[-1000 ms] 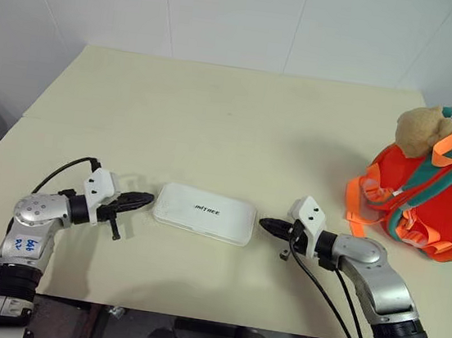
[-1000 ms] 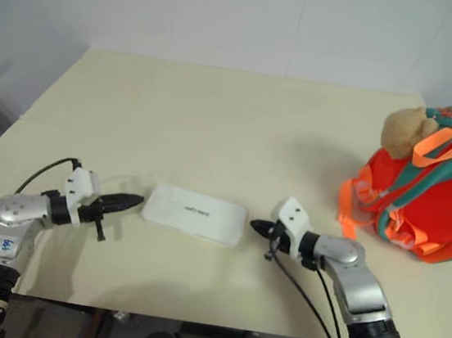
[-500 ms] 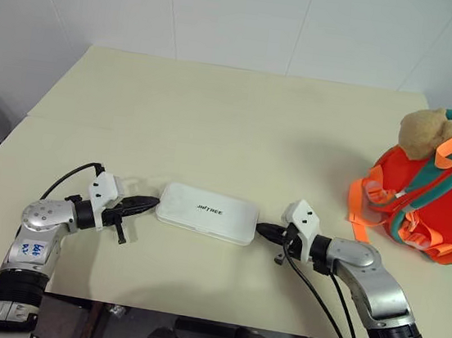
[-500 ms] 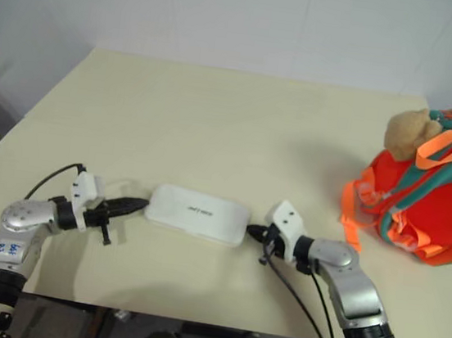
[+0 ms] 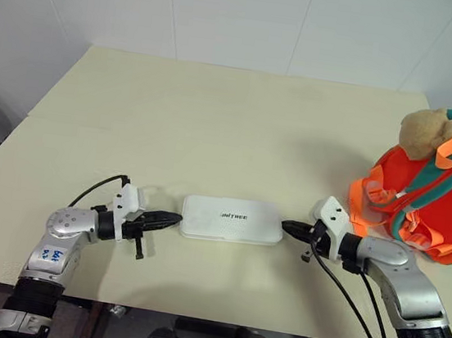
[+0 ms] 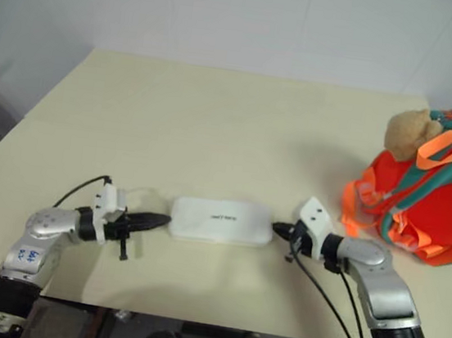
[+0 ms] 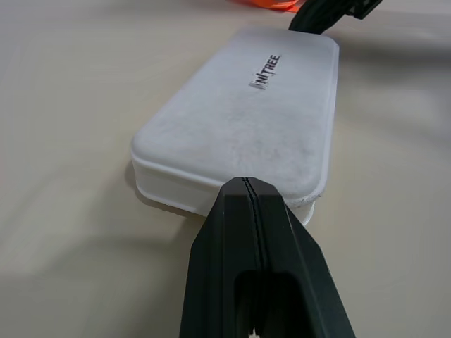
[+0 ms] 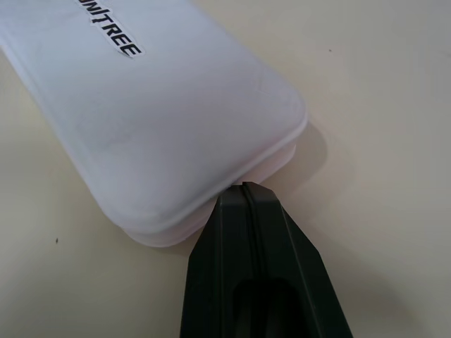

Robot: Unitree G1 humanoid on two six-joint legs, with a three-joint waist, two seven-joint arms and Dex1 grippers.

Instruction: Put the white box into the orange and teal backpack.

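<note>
The white box (image 5: 232, 220) lies flat near the table's front edge, its dark lettering facing up. My left gripper (image 5: 174, 220) is shut, its tip against the box's left end (image 7: 211, 176). At the other end, my right gripper (image 5: 287, 224) is also shut and its tip touches the box (image 8: 176, 120). The box sits squeezed between the two tips. Neither gripper holds anything between its fingers. The orange and teal backpack (image 5: 427, 210) stands at the table's right edge, a tan teddy bear (image 5: 424, 131) on top, a short way behind my right arm.
The cream table (image 5: 216, 118) stretches bare behind the box up to the white wall. Orange straps (image 5: 362, 204) from the backpack trail on the table toward my right wrist. The table's front edge runs just below both arms.
Both grippers moved to the right with the box between them. The box slid right and turned to lie square to the table's front edge. Both stayed shut.
</note>
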